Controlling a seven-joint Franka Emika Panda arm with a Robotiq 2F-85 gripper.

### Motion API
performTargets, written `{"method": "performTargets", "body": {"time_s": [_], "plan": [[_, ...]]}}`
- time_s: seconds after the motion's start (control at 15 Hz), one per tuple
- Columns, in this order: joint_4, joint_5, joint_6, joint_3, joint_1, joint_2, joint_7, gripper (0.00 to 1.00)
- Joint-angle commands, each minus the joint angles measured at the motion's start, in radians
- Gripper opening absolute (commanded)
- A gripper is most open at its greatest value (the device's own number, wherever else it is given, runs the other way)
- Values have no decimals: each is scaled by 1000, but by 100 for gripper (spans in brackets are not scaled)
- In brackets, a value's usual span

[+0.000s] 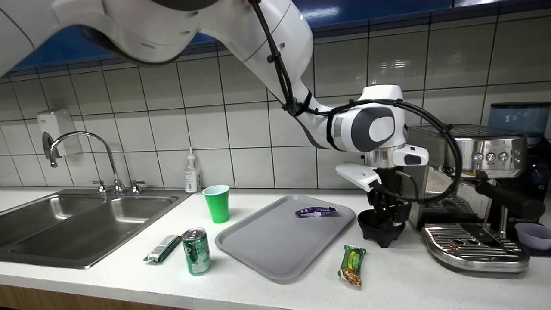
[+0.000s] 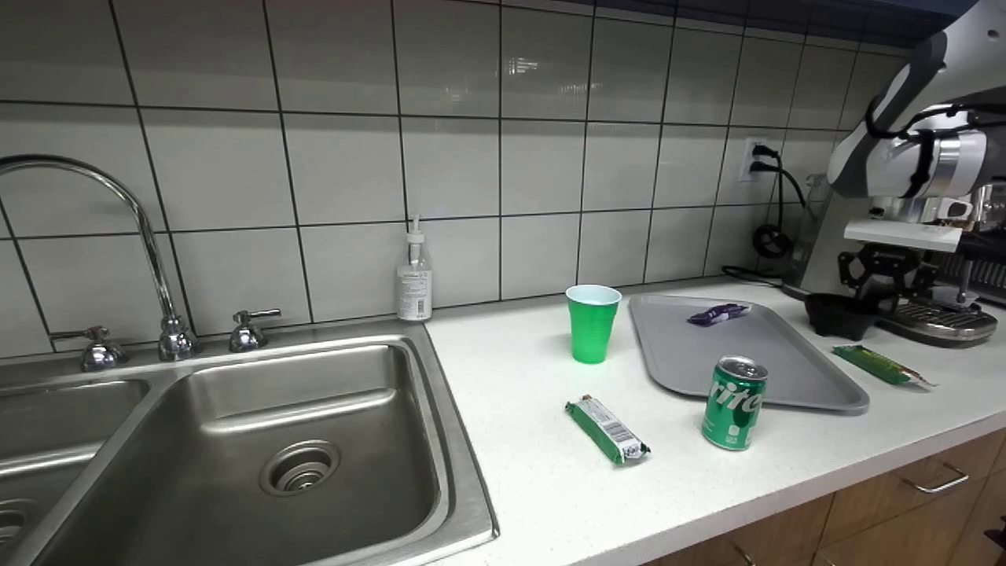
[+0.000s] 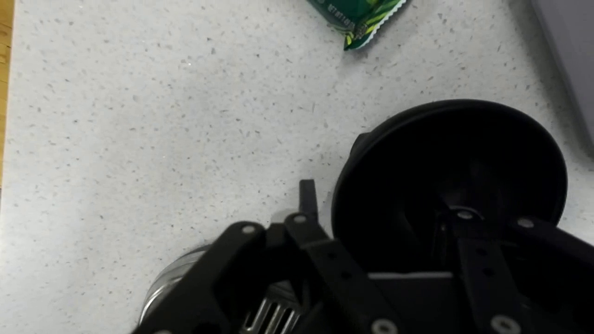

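Observation:
Pointing down at a small black bowl [image 1: 379, 231], my gripper [image 3: 377, 214] straddles the bowl's near rim in the wrist view. One of its fingers [image 3: 308, 197] stands outside the bowl over the counter; the opposite one reaches inside and is hard to make out against the dark interior. The fingers are well apart, and only the bowl's wall lies between them; whether either touches it I cannot tell. Beside the bowl a green wrapped bar [image 1: 352, 265] lies on the counter, its end [image 3: 362, 23] showing in the wrist view.
A coffee machine [image 1: 467, 148] with a drip tray [image 1: 473, 245] stands close by the bowl. On the opposite side lies a grey tray [image 1: 275, 241] bearing a purple wrapper [image 1: 316, 211]. Further off are a green cup [image 2: 592, 330], a can [image 2: 735, 405], another wrapped bar [image 2: 607, 428] and the sink [image 2: 464, 472].

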Motion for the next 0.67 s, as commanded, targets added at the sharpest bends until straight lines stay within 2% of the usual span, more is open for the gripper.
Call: {"method": "performTargets", "body": {"time_s": [0.0, 0.07, 0.13, 0.6], "plan": [[-6, -18, -38, 4, 22, -26, -8, 85], [-12, -21, -35, 7, 30, -30, -11, 94], [-16, -24, -35, 8, 40, -34, -13, 98], [-13, -35, -38, 16, 96, -37, -8, 100]]}}
